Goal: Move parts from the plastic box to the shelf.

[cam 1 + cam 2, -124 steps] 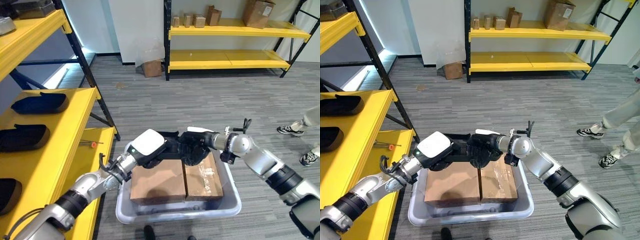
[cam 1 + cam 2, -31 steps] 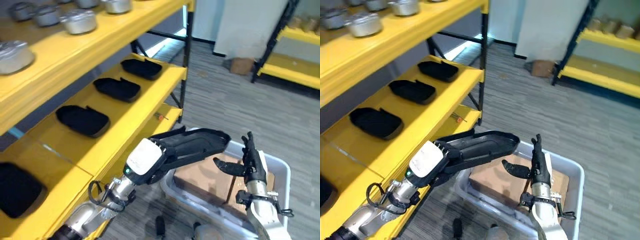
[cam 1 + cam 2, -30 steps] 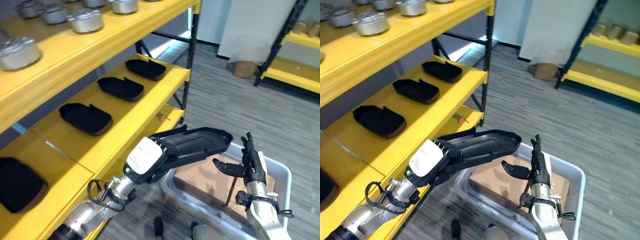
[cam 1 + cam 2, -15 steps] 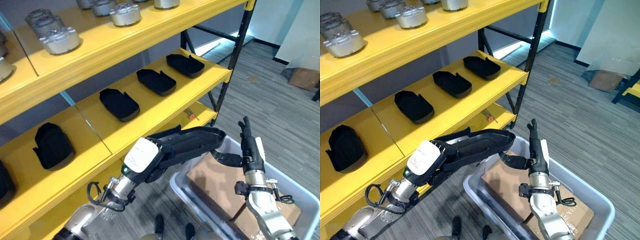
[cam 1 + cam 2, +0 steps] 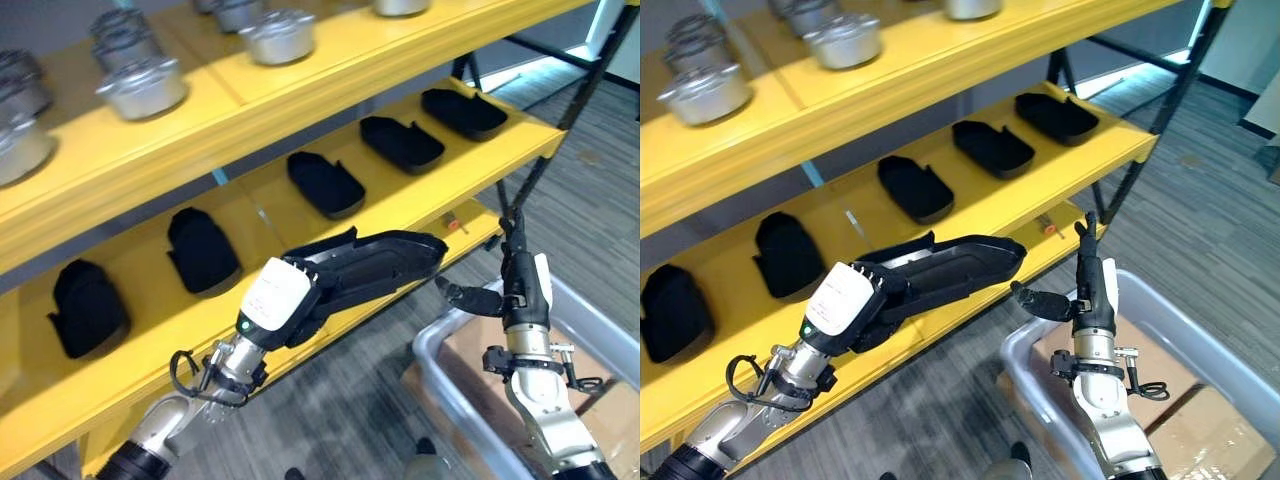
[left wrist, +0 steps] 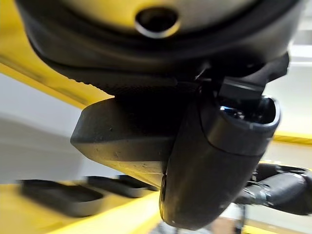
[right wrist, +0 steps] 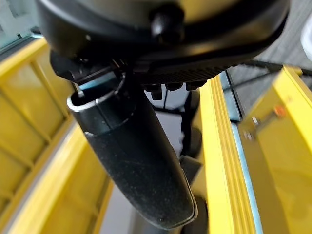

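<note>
Your left robot hand (image 5: 300, 295) grips long black moulded plastic part (image 5: 385, 258) before yellow metal shelf (image 5: 330, 225).
R. robot hand (image 5: 505, 295): fingers straight, empty, above grey plastic box (image 5: 445, 375).

Parts (image 5: 325, 184) in a row on shelf (image 5: 420, 195), plastic box (image 5: 1185, 330) right

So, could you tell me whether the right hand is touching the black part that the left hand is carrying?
Apart. In the right eye view, grey floor shows between the right hand's thumb and the black part's end.
</note>
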Robot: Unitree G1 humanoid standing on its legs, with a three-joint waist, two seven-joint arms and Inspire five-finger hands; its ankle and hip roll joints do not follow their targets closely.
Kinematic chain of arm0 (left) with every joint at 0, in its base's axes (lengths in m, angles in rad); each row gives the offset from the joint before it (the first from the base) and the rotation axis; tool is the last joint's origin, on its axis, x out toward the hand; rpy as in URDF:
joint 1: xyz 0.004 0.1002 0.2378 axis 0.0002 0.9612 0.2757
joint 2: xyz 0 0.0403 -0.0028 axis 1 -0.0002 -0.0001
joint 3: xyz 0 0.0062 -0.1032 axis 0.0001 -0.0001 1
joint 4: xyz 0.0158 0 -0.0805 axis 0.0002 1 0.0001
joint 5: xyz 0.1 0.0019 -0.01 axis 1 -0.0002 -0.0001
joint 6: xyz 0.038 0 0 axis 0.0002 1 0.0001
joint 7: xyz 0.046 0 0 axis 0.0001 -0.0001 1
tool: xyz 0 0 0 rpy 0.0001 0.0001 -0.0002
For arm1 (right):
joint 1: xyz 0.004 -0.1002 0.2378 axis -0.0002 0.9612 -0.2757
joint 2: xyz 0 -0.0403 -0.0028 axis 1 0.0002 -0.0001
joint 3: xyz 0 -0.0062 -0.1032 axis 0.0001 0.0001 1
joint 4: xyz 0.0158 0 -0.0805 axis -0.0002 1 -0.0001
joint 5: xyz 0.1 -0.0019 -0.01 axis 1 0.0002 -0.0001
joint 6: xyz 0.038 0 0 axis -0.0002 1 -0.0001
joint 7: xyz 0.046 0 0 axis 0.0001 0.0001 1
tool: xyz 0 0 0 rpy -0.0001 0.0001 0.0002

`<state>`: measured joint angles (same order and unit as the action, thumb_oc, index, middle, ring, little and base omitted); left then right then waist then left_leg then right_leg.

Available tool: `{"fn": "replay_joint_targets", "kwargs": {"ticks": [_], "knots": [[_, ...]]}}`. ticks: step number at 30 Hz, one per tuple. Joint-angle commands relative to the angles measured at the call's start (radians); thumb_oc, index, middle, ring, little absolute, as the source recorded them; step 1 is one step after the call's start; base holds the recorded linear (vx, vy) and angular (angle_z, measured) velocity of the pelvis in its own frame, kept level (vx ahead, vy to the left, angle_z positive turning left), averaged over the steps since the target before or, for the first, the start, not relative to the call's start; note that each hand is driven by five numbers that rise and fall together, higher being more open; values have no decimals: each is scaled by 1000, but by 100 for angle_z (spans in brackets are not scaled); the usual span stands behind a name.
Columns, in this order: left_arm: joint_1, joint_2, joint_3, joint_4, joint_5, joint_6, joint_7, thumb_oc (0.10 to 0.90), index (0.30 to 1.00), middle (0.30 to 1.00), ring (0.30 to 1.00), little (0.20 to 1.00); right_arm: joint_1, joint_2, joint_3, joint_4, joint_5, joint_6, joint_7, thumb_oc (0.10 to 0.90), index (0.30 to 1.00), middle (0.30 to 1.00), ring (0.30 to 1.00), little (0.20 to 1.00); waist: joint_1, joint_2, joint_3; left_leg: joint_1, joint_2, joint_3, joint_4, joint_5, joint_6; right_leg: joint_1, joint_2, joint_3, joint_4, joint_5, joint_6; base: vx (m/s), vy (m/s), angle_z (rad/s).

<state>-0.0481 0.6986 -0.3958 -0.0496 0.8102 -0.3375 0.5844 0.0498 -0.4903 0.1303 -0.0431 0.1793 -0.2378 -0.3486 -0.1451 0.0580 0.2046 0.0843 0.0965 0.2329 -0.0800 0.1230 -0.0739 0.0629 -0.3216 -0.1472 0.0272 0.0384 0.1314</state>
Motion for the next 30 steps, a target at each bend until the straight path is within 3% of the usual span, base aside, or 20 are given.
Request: {"fn": "replay_joint_targets", "kwargs": {"ticks": [1,7,8,12,15,17,19,22,23,24,27,30], "knots": [[0,16,116,-162,17,-47,135,400,300,300,300,300,-66,-22,-17,-111,9,-96,13,900,1000,1000,1000,1000,13,-20,-82,21,74,-24,0,-70,-11,3,142,31,-96,27,-8,22,314,41],[27,71,155,-170,14,-79,126,400,300,300,300,300,-58,-11,-1,-137,-4,-57,35,900,1000,1000,1000,1000,49,-34,-92,19,30,-43,-5,-103,19,16,79,-14,-89,41,46,-7,288,43],[44,83,170,-167,22,-104,133,400,300,300,300,300,-53,-6,-4,-143,2,-64,33,900,1000,1000,1000,1000,68,-46,-96,14,7,-43,3,-117,38,19,51,-35,-77,52,58,-22,365,47],[62,79,186,-175,24,-148,141,400,300,300,300,300,-55,7,-3,-151,-13,-64,0,900,1000,1000,1000,1000,94,-57,-89,3,-17,-25,31,-134,62,8,7,-81,-42,80,56,-28,240,30],[61,70,196,-194,54,-180,186,400,300,300,300,300,-81,28,18,-148,-47,-45,-17,900,1000,1000,1000,1000,116,-62,-79,14,-15,30,36,-138,65,-4,-11,-158,1,90,63,-34,174,-3],[16,56,177,-232,103,-175,189,400,300,300,300,300,-109,43,42,-132,-47,-37,-43,900,1000,1000,1000,1000,117,-62,-72,23,-27,36,25,-145,83,-10,42,-149,78,27,55,-1,143,-28],[-68,52,128,-243,77,-135,177,400,300,300,300,300,-112,27,48,-139,-84,-60,-81,900,1000,1000,1000,1000,92,-73,-75,-3,-53,-22,43,-151,104,-35,164,-52,117,-56,14,30,10,1],[-148,40,84,-242,38,-56,179,400,300,300,300,300,-102,3,45,-152,-71,-65,-84,900,1000,1000,1000,1000,58,-83,-84,-20,-89,-83,47,-154,110,-42,266,71,65,-59,-33,28,-17,95],[-206,34,53,-229,18,-18,177,400,300,300,300,300,-94,-3,46,-146,-76,-67,-96,900,1000,1000,1000,1000,31,-82,-85,-28,-111,-133,58,-160,116,-48,311,174,46,-47,-51,9,-49,58],[-234,30,41,-219,11,-4,182,400,300,300,300,300,-89,-2,40,-144,-72,-74,-98,900,1000,1000,1000,1000,19,-83,-89,-36,-124,-155,58,-155,117,-48,330,213,31,-34,-63,9,-92,63],[-239,24,39,-214,10,28,205,400,300,300,300,300,-81,4,36,-135,-79,-86,-87,900,1000,1000,1000,1000,9,-79,-99,-40,-134,-168,59,-156,109,-40,339,231,-13,-12,-66,16,-77,61],[-200,25,84,-220,-11,10,188,400,300,300,300,300,-66,7,25,-155,-95,-77,-74,900,1000,1000,1000,1000,7,-72,-104,-41,-143,-168,79,-167,108,-35,339,246,-36,0,-68,18,-69,2]]}}
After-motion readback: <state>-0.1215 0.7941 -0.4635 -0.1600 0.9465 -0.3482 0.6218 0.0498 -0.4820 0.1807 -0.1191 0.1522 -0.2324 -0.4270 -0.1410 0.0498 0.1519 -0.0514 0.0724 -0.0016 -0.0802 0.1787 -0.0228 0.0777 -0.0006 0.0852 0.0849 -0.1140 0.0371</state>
